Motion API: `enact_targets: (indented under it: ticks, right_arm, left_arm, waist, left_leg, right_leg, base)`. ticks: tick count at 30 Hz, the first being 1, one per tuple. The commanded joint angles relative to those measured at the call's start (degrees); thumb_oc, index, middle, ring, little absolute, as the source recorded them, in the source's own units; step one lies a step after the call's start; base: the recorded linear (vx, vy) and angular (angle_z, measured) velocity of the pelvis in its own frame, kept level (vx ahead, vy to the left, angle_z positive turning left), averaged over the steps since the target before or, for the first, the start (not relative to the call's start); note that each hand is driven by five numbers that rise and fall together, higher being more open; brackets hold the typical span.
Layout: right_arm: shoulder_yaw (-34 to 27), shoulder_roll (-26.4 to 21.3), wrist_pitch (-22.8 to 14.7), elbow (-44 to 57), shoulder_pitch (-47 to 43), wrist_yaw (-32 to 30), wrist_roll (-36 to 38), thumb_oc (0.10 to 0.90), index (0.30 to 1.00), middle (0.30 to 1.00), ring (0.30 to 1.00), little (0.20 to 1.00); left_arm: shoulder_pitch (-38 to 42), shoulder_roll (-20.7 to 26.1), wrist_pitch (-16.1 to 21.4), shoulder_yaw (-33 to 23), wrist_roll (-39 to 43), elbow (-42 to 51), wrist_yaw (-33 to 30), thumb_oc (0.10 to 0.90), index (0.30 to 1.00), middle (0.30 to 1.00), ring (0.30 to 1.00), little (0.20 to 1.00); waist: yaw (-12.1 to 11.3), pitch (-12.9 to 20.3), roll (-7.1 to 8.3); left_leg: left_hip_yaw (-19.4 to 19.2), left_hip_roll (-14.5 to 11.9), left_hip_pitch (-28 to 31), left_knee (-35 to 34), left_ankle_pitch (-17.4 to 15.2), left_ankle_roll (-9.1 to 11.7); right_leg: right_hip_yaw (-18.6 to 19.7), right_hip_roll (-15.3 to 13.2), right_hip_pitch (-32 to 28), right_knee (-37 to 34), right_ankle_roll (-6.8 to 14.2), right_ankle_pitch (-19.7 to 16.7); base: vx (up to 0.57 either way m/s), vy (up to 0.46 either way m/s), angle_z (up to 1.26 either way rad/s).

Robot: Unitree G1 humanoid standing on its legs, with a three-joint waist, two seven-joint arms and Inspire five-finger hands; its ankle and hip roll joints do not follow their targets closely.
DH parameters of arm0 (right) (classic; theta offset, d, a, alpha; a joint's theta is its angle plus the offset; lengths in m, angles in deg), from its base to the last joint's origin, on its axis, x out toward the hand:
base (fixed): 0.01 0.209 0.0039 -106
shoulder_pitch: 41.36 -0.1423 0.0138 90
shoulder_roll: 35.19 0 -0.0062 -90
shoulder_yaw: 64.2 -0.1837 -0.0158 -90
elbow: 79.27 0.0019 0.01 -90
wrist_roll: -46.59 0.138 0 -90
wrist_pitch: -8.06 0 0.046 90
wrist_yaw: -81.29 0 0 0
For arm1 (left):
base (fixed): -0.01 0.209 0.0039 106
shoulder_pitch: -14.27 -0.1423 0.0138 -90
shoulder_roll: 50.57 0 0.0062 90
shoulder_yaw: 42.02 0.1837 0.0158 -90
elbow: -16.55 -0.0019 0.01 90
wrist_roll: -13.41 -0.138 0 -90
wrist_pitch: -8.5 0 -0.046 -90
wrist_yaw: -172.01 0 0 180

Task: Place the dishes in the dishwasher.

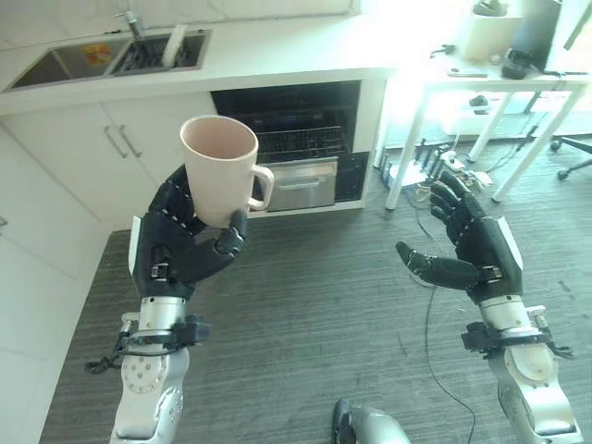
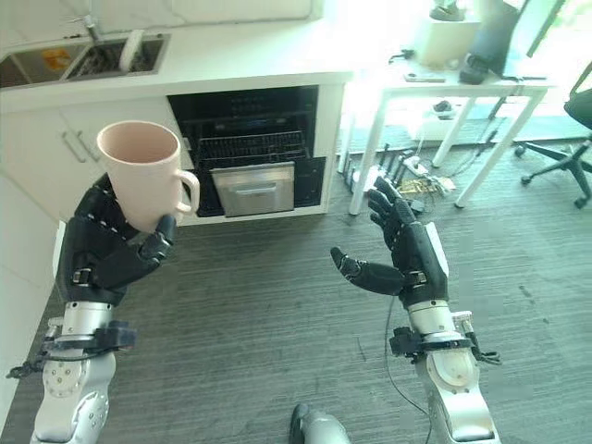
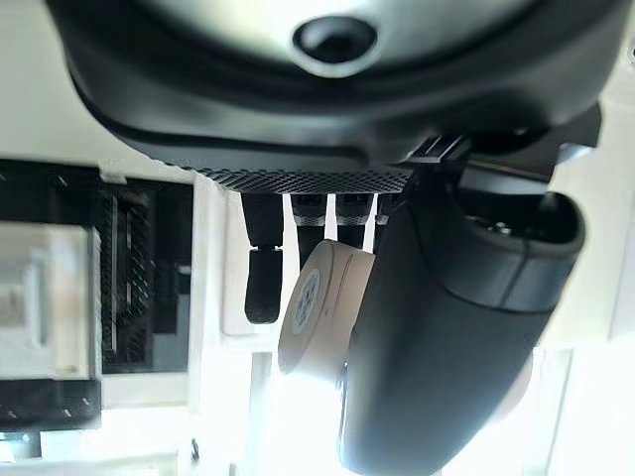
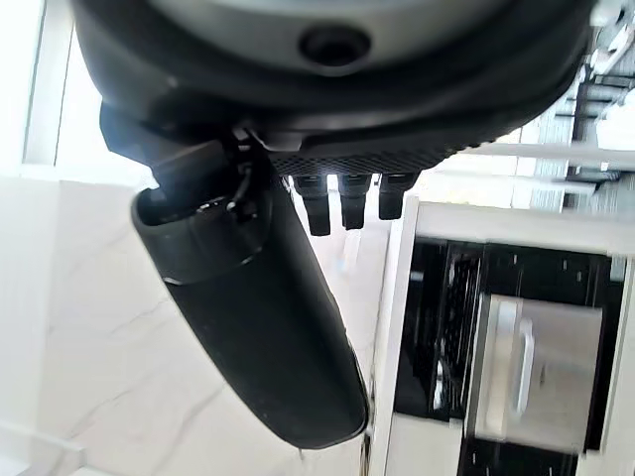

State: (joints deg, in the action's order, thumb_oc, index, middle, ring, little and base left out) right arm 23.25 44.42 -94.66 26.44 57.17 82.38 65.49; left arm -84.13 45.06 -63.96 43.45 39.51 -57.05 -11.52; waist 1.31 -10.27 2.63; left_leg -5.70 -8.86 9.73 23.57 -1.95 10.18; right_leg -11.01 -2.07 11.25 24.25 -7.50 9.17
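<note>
the mug (image 1: 220,168) is upright, raised above the floor (image 1: 305,314), with its handle towards the dishwasher (image 1: 296,143). the left hand (image 1: 180,245) has its fingers and thumb curled round the mug's lower part. the dishwasher stands open under the bench (image 1: 277,51), its rack (image 1: 301,143) showing. the right hand (image 1: 472,245) hangs apart to the right, palm inward, fingers wide and holding nothing. a sink (image 1: 111,57) is set in the bench at the far left
</note>
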Motion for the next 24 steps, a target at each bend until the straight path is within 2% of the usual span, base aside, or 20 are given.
enact_targets:
  ticks: [1, 2, 4, 6, 7, 8, 9, 10, 12, 13, 17, 19, 21, 22, 24]
  right_arm:
    - [-2.52, -0.71, -6.78, 5.7, -1.71, 0.85, 2.37, 0.8, 0.9, 0.9, 0.9, 0.9]
    - [-2.52, -0.49, -7.09, 5.06, -1.62, 0.58, 1.91, 0.8, 0.9, 0.9, 0.9, 0.9]
    - [-2.41, -0.56, -6.58, 4.56, -2.5, -0.02, 1.8, 0.8, 0.9, 0.9, 0.9, 0.9]
    - [-2.23, -0.48, -6.27, 4.38, -3.07, 0.6, 1.98, 0.8, 0.9, 0.9, 0.9, 0.9]
    - [-1.91, -0.21, -5.57, 4.49, -3.66, 1.47, 1.57, 0.8, 0.9, 0.9, 0.9, 0.9]
    - [-1.77, -0.27, -5.4, 4.51, -3.71, 1.81, 1.62, 0.8, 0.9, 0.9, 0.9, 0.9]
    - [-1.84, -0.44, -5.51, 4.53, -3.12, 2.67, 1.94, 0.8, 0.9, 0.9, 0.9, 0.9]
    - [-2.49, -1.05, -6.31, 4.46, -1.98, 3.87, 2.44, 0.8, 0.9, 0.9, 0.9, 0.9]
    - [-3.14, -1.4, -6.82, 4.8, -1.02, 4.81, 3.0, 0.8, 0.9, 0.9, 0.9, 0.9]
    - [-3.81, -1.94, -6.94, 4.96, -0.53, 5.47, 3.55, 0.8, 0.9, 0.9, 0.9, 0.9]
    - [-4.22, -2.01, -6.45, 5.53, -0.15, 5.86, 3.9, 0.8, 0.9, 0.9, 0.9, 0.9]
    - [-3.95, -1.58, -5.53, 6.18, -0.82, 4.7, 3.35, 0.8, 0.9, 0.9, 0.9, 0.9]
    - [-3.72, -1.26, -5.22, 6.32, -1.11, 4.25, 2.93, 0.8, 0.9, 0.9, 0.9, 0.9]
    - [-2.64, -0.56, -3.54, 6.47, -2.62, 2.48, 1.32, 0.8, 0.9, 0.9, 0.9, 0.9]
    - [-2.43, -0.22, -2.78, 6.63, -3.22, 1.91, 0.74, 0.8, 0.9, 0.9, 0.9, 0.9]
  left_arm:
    - [0.87, 2.1, 7.52, -1.91, -0.14, 3.87, 0.62, 0.4, 0.3, 0.3, 0.3, 0.3]
    - [1.04, 1.87, 7.93, -1.65, 0.04, 3.51, 1.3, 0.4, 0.3, 0.3, 0.3, 0.3]
    - [1.55, 1.63, 8.29, -1.3, 0.05, 3.24, 1.79, 0.4, 0.3, 0.3, 0.3, 0.3]
    - [1.12, 1.52, 8.76, -1.51, -0.1, 3.3, 1.63, 0.4, 0.3, 0.3, 0.3, 0.3]
    - [0.7, 1.42, 8.88, -1.9, -0.51, 3.47, 1.07, 0.4, 0.3, 0.3, 0.3, 0.3]
    - [0.75, 1.69, 8.77, -2.0, -0.5, 3.45, 0.47, 0.4, 0.3, 0.3, 0.3, 0.3]
    - [1.58, 2.1, 8.43, -1.71, -0.67, 3.02, -0.99, 0.4, 0.3, 0.3, 0.3, 0.3]
    - [1.84, 2.34, 9.19, -1.34, -0.66, 2.05, -1.77, 0.4, 0.3, 0.3, 0.3, 0.3]
    - [1.2, 2.07, 10.15, -1.32, -0.6, 1.8, -1.85, 0.4, 0.3, 0.3, 0.3, 0.3]
    - [0.48, 1.82, 11.0, -1.66, -0.25, 1.58, -1.54, 0.4, 0.3, 0.3, 0.3, 0.3]
    - [0.07, 2.12, 11.29, -2.07, 0.19, 1.92, -2.09, 0.4, 0.3, 0.3, 0.3, 0.3]
    - [0.85, 2.64, 10.93, -2.13, 0.25, 1.88, -1.72, 0.4, 0.3, 0.3, 0.3, 0.3]
    - [1.2, 2.73, 10.68, -2.14, 0.26, 1.89, -1.55, 0.4, 0.3, 0.3, 0.3, 0.3]
    - [2.52, 3.01, 9.83, -2.09, -0.43, 1.89, -1.3, 0.4, 0.3, 0.3, 0.3, 0.3]
    - [3.06, 3.13, 9.19, -2.16, -1.33, 2.38, -1.27, 0.4, 0.3, 0.3, 0.3, 0.3]
  waist:
    - [-0.94, 3.6, 1.68]
    - [-0.99, 2.93, 1.89]
    - [-1.62, 2.11, 1.4]
    - [-1.77, 2.0, 1.16]
    - [-1.7, 2.28, 0.46]
    - [-1.67, 2.41, -0.08]
    - [-1.1, 2.68, -2.4]
    - [-0.62, 3.13, -3.47]
    - [-0.5, 3.44, -3.79]
    - [-0.57, 3.72, -3.68]
    - [-0.78, 4.05, -3.27]
    - [-1.69, 4.58, -2.93]
    - [-1.99, 4.74, -2.78]
    - [-3.13, 5.5, -2.39]
    - [-3.67, 5.97, -2.17]
  left_leg:
    - [-3.02, 2.25, -12.24, 14.33, 3.7, -4.26]
    - [-3.94, 0.92, -15.73, 17.52, 4.24, -4.5]
    - [-3.72, 2.28, -19.14, 15.07, 2.24, -5.78]
    - [-5.66, 3.18, -17.84, 8.38, 1.68, -6.3]
    - [-7.99, 3.34, -16.24, -1.39, 3.01, -6.06]
    - [-8.44, 2.88, -15.97, -6.38, 4.07, -5.75]
    - [-7.34, -0.64, -20.98, -6.38, 0.44, -4.92]
    - [-6.31, -3.16, -24.48, -6.38, 0.27, -3.94]
    - [-6.71, -4.18, -25.58, -6.38, 1.05, -3.51]
    - [-7.52, -4.6, -25.78, -6.38, -0.21, -3.68]
    - [-9.13, -3.47, -24.1, -6.38, -2.93, -5.08]
    - [-8.43, -1.82, -23.52, -6.38, -4.23, -6.4]
    - [-8.18, -1.29, -23.45, -6.38, -4.47, -6.71]
    - [-7.07, 0.77, -23.11, -6.38, -5.57, -8.06]
    - [-6.67, 2.12, -22.99, -6.38, -6.4, -9.03]
  right_leg:
    - [0.29, -4.45, -5.41, -7.06, 8.84, 0.13]
    - [-0.1, -4.09, -6.53, -7.06, 8.27, 0.52]
    - [-0.81, -3.51, -7.49, -7.06, 8.69, 0.97]
    - [-0.26, -3.19, -7.85, -7.06, 9.3, 1.61]
    - [0.82, -2.29, -8.06, -7.06, 9.88, 2.51]
    - [1.46, -1.74, -8.2, -7.06, 10.2, 3.03]
    - [0.94, -0.03, -8.62, -7.06, 10.78, 4.26]
    - [0.52, 0.71, -9.87, -7.06, 10.77, 5.63]
    - [-0.02, 0.94, -10.95, -7.06, 10.63, 6.8]
    - [-0.72, 0.46, -11.79, -7.06, 10.81, 7.39]
    - [-1.78, -1.12, -14.77, -7.06, 11.71, 8.43]
    - [-2.26, -2.07, -16.35, -7.06, 12.55, 8.48]
    - [-2.44, -2.42, -16.78, -7.06, 12.85, 8.44]
    - [-3.06, -3.71, -17.63, -7.06, 14.19, 6.22]
    - [-3.52, -4.31, -18.39, -7.06, 15.12, 4.56]
  base:
    - [0.16, -0.304, -0.22]
    - [0.14, -0.249, 0.0]
    - [0.13, -0.068, 0.09]
    - [0.19, 0.045, 0.05]
    - [0.22, 0.117, -0.02]
    - [0.32, 0.244, -0.14]
    - [0.34, 0.312, -0.19]
    - [0.32, 0.292, 0.01]
    - [0.28, 0.211, -0.13]
    - [0.32, 0.23, -0.39]
    - [0.29, 0.246, -0.18]
    - [0.36, 0.3, 0.03]
    - [0.28, 0.241, 0.3]
    - [0.33, 0.306, 0.26]
    - [0.31, 0.327, 0.19]
